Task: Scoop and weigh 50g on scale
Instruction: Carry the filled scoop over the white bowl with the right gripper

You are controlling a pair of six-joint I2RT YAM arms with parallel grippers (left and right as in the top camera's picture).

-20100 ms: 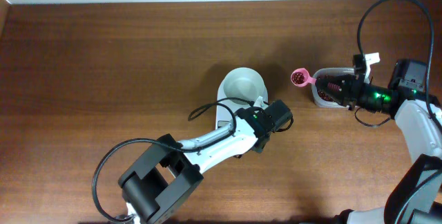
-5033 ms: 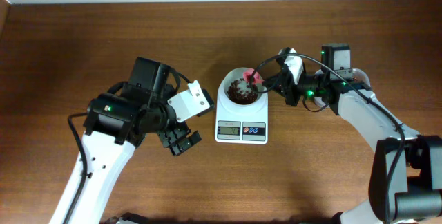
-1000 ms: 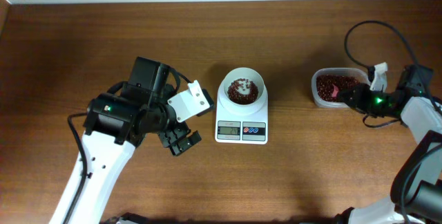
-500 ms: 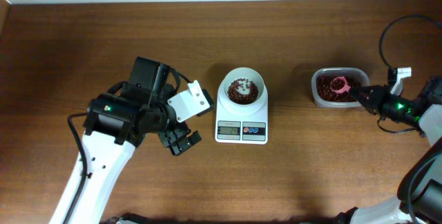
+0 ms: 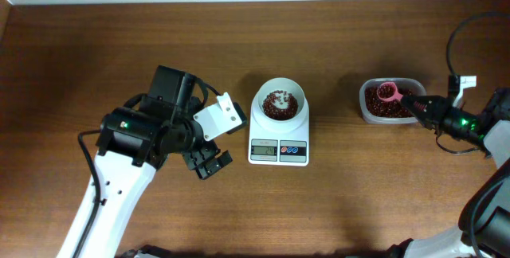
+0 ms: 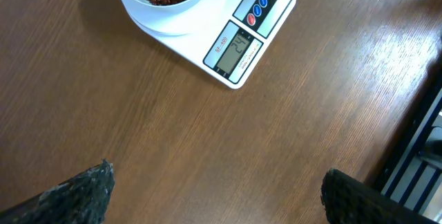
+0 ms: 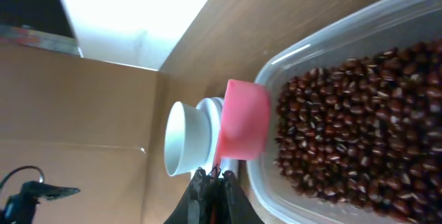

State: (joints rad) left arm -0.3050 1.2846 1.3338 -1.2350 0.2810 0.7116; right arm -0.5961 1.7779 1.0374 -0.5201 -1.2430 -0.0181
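**A:** Overhead first: any room at the edges?

**B:** Plenty. Bare table (image 5: 358, 210) across the whole front and the rear left, far edge along a pale wall. Tighter on the right, with the clear tub (image 5: 366, 111) near that side.

**A:** Anything in the way?

**B:** Only the white bowl (image 5: 257, 99), sitting on the scale (image 5: 278, 152) mid-table, display and buttons toward the front. Open strip of wood between scale and tub. Loop of cable (image 5: 451, 43) above the right arm (off to the tub's right).

**A:** And the beans (image 5: 278, 107)?

**B:** Thinly spread in the bowl, on the scale. More of the same filling the tub.

**A:** Grip?

**B:** Spread wide and empty, the left fingers (image 5: 209, 163), hanging over the wood left of the scale and apart from it (from the left wrist, scale just ahead, table edge off to the right). Pinched shut on the handle of the pink spoon (image 5: 388, 93), the right fingers (image 7: 211, 182). Cup of the spoon over the tub's rear part, well apart from the bowl. Cannot tell whether loaded.
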